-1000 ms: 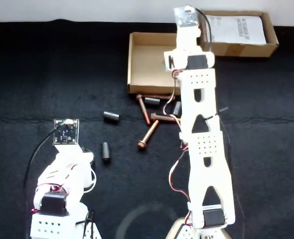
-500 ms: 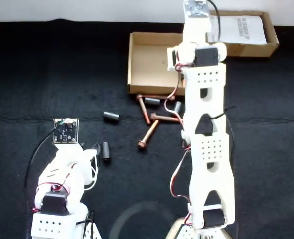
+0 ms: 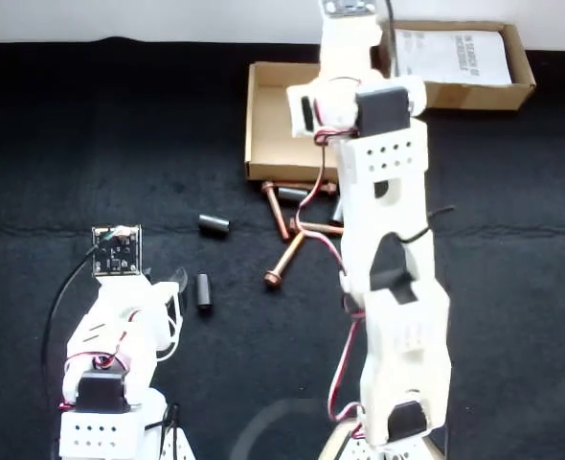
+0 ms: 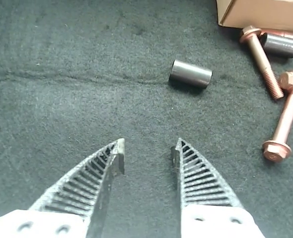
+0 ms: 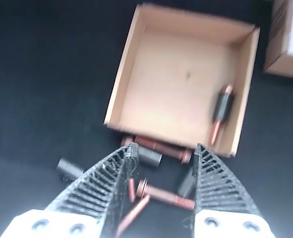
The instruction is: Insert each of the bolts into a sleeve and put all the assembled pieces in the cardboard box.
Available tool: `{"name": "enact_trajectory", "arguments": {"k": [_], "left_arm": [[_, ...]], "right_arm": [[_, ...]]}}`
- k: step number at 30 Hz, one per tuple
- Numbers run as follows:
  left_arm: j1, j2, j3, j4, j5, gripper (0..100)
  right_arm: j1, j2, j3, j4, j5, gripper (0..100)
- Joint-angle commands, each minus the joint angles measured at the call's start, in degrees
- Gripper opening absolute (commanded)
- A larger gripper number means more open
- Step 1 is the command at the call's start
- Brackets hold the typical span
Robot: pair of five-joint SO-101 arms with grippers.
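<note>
In the cardboard box — one sleeved bolt.

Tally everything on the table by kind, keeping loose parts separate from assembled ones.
Loose bolts: 4
Loose sleeves: 4
Assembled bolt-in-sleeve pieces: 1
Cardboard boxes: 2
Total: 11

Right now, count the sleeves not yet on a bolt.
4. One sleeve lies alone mid-mat, one beside the left arm, one against the box, one among the bolts, half hidden. The right arm may hide more.
</note>
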Motion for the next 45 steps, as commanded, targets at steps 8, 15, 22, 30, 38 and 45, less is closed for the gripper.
{"name": "enact_trajectory", "arguments": {"k": [8, 15, 22, 30, 38, 45], "left_arm": [[-0.7, 7.5, -8.0, -0.9, -0.3, 17], [-0.7, 26.8, -22.8, -1.0, 0.0, 17], [-0.7, 40.3, -33.5, -0.5, 0.0, 17], [-0.7, 51.7, -42.0, 2.8, 1.2, 17], [-3.3, 60.3, -52.4, 10.0, 3.2, 17], [-6.5, 64.9, -59.1, 18.4, 3.2, 17]], "right_arm": [[-4.6, -29.3, 32.9, 0.6, -0.5, 16.9], [-4.9, -42.6, 49.5, 0.3, -0.5, 16.9], [-4.9, -52.1, 65.8, -2.9, -0.5, 16.9], [-5.1, -60.8, 89.5, -15.9, -0.5, 16.9], [-12.3, -61.3, 99.7, -27.5, -2.7, 16.9], [-16.7, -55.3, 103.0, -34.9, -5.3, 16.9]]}}
